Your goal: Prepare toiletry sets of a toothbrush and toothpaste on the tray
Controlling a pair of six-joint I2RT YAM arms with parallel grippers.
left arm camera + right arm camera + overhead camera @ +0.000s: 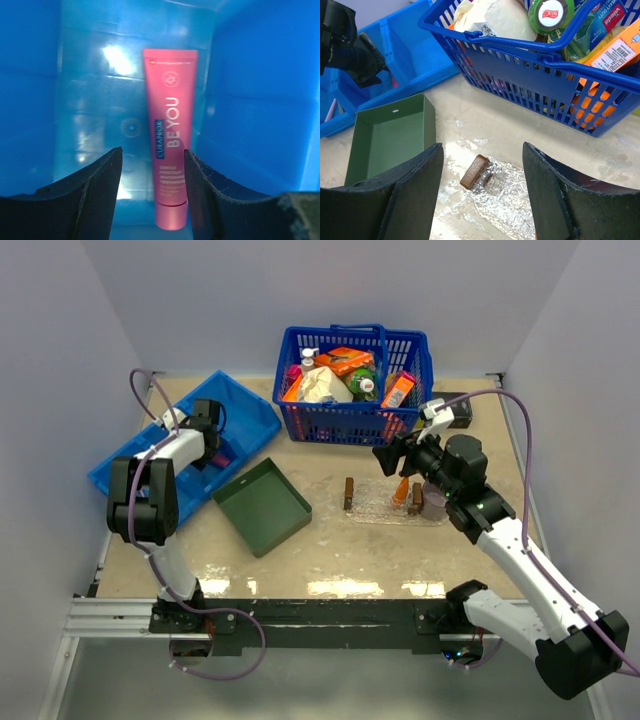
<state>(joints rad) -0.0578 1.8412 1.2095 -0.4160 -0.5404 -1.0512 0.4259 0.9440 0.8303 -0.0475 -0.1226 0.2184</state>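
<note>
1. Upper left of the overhead view: blue divided plastic bin (245,415), with the left claw (152,152) dipped down inside one compartment.
2. Left wrist view: jaws partway apart, straddling the lower end of the pink tapered toothpaste tube (169,140). Tube flat on the blue floor at centre frame, white lettering running along its length.
3. Finger on the right of that frame (205,195) tight against the tube's edge or just beside it, too close to call. Finger on the left plainly clear of it, with a strip of blue floor between. No grip on the tube.
4. Centre right of the overhead view: flat clear plastic tray (372,508) with a brown wooden handle at each short end, lying on the pale bench (330,550), in front of the blue plastic basket (355,415) packed with groceries.
5. Orange tapered toothpaste tube (401,490) on the right part of the tray, near the right-hand handle. Standing or leaning, hard to tell. Purple mug (433,502) just beside that same end.
6. Right claw (482,147) poised above the tray, jaws spread wide, nothing held. Through the gap at lower centre of the right wrist view: one wooden handle and the glinting clear sheet.
7. Left of centre overhead: dark green square tray (263,505), between the bin and the clear tray.
</note>
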